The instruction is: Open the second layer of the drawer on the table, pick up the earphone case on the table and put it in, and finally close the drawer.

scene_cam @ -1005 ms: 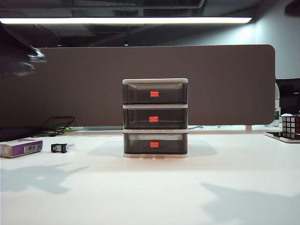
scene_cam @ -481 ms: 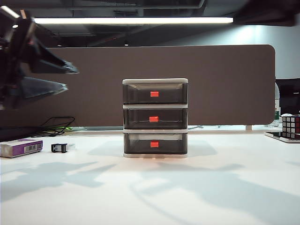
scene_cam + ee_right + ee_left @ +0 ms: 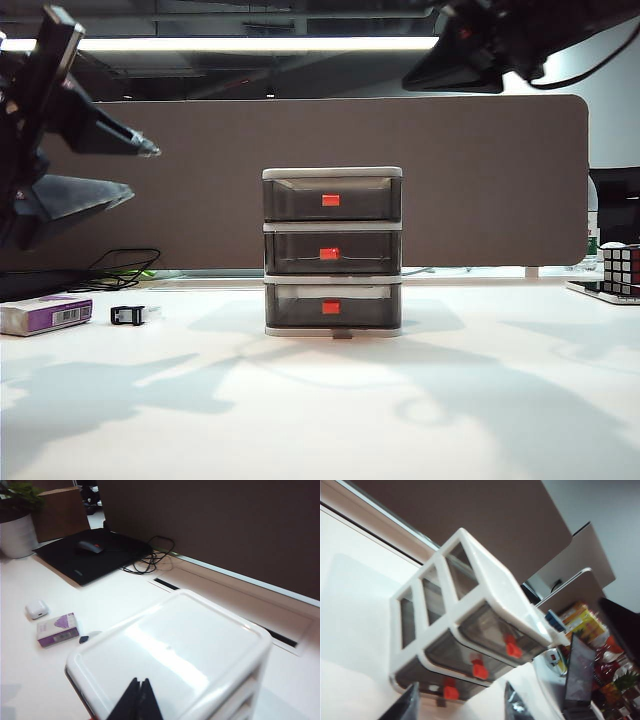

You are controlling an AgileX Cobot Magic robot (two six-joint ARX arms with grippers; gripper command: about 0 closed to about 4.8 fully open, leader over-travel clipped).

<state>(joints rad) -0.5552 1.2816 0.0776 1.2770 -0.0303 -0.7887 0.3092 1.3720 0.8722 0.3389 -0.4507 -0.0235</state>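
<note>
The drawer (image 3: 332, 250) stands mid-table, a white frame with three smoky grey layers, all pushed in. The second layer (image 3: 332, 253) carries a red tab (image 3: 329, 254). My left gripper (image 3: 135, 172) hangs open and empty, high at the left, well clear of the unit. In the left wrist view, the open left gripper (image 3: 460, 710) faces the drawer fronts, and the second layer's tab (image 3: 479, 669) shows. My right gripper (image 3: 420, 78) is shut, high above the unit's right side. In the right wrist view, the right gripper (image 3: 137, 695) is over the white top (image 3: 175, 655). The earphone case (image 3: 36, 609) lies beyond the purple box.
A purple-and-white box (image 3: 45, 314) and a small black clip (image 3: 127, 315) lie at the table's left. A cube puzzle (image 3: 620, 270) sits at the right edge. Behind are a brown partition, cables (image 3: 150, 560), a black pad with a mouse (image 3: 90, 546), and a plant pot (image 3: 17, 535).
Both arms have come into the exterior view: the left gripper swung in at the upper left, and the right gripper moved in along the top right toward the drawer. The drawer has not moved.
</note>
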